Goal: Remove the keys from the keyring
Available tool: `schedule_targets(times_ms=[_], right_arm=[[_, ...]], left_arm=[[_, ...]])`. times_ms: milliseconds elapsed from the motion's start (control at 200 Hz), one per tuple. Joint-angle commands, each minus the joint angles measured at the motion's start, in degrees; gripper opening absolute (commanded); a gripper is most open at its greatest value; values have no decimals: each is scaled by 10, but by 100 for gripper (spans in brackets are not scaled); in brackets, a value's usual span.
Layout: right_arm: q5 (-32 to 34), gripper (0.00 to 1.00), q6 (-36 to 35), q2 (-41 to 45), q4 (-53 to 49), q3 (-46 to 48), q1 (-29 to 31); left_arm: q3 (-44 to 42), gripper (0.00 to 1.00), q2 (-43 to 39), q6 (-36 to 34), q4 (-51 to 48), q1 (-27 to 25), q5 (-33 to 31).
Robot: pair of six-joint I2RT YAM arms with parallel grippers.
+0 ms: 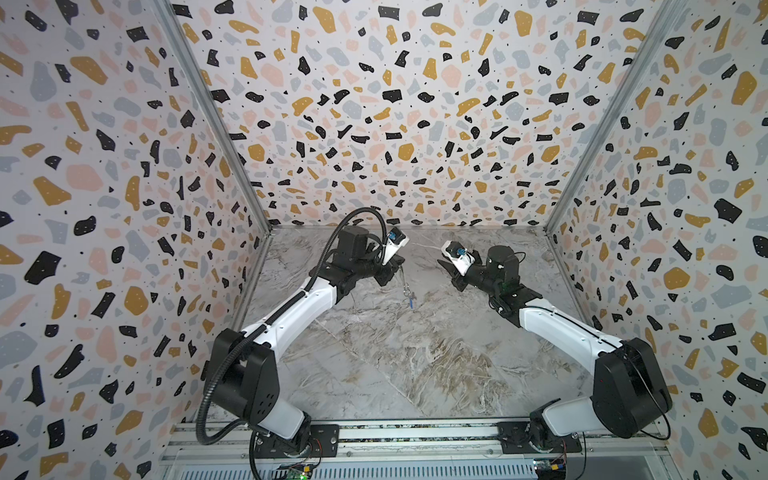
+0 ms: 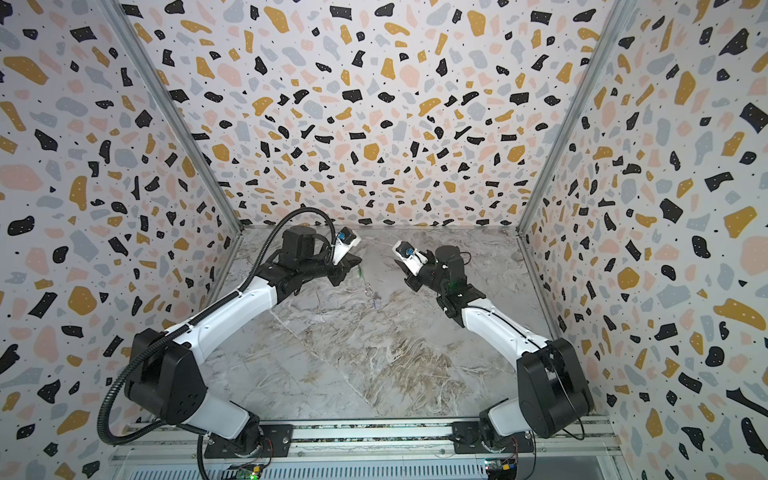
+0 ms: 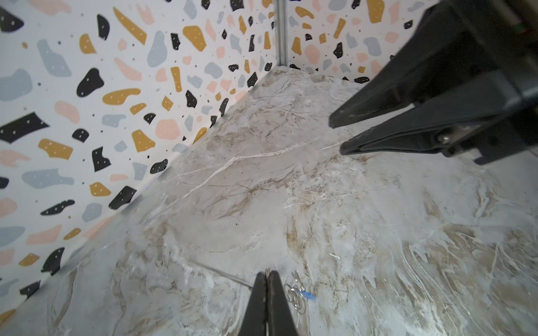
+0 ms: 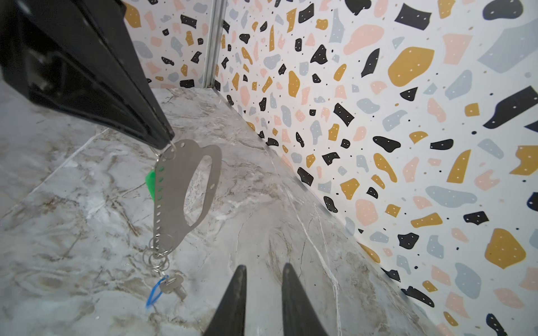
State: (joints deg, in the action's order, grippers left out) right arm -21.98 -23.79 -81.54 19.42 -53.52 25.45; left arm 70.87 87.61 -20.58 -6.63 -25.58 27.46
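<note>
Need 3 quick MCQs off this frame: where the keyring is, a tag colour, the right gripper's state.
1. The keyring is:
A) lying flat
B) hanging from the left gripper
C) propped upright

2. The lowest tag is:
A) red
B) yellow
C) blue

3. The right gripper is:
A) open, empty
B) shut on the keyring
C) shut on a tag

Answers:
1 B: in the right wrist view, the left gripper's closed tips pinch its top ring and the plate dangles below them.
2 C: a blue piece hangs off the bottom rings.
3 A: its fingers stand apart with nothing between them.
</note>
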Motion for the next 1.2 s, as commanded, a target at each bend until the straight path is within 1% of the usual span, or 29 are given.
schedule_targets(times_ms=[0, 100, 230, 345, 601, 756, 976, 1061, 1196], right_arm=[[-63, 27, -69, 20, -61, -19, -1], [-96, 28, -89, 23, -79, -21, 5], [-127, 28, -118, 28, -89, -17, 28], [-148, 28, -128, 33, -85, -15, 43], [-194, 27, -85, 46, -8, 10, 44], [-234, 26, -71, 49, -6, 10, 39], [-235, 25, -55, 57, 10, 18, 29], [-247, 24, -43, 56, 21, 20, 29], [-251, 23, -40, 52, 14, 16, 29]], left_arm=[[7, 0, -29, -69, -3, -9, 45], [-1, 0, -38, -97, -4, -19, 43], [-11, 0, -54, -126, 7, -28, 61], [-24, 0, -69, -152, 17, -36, 73], [-29, 0, -77, -183, 7, -43, 97], [-29, 0, -75, -187, 7, -44, 114], [-35, 0, -79, -194, 11, -48, 134], [-35, 0, -79, -200, 8, -49, 143], [-35, 0, -79, -207, 4, -49, 153]])
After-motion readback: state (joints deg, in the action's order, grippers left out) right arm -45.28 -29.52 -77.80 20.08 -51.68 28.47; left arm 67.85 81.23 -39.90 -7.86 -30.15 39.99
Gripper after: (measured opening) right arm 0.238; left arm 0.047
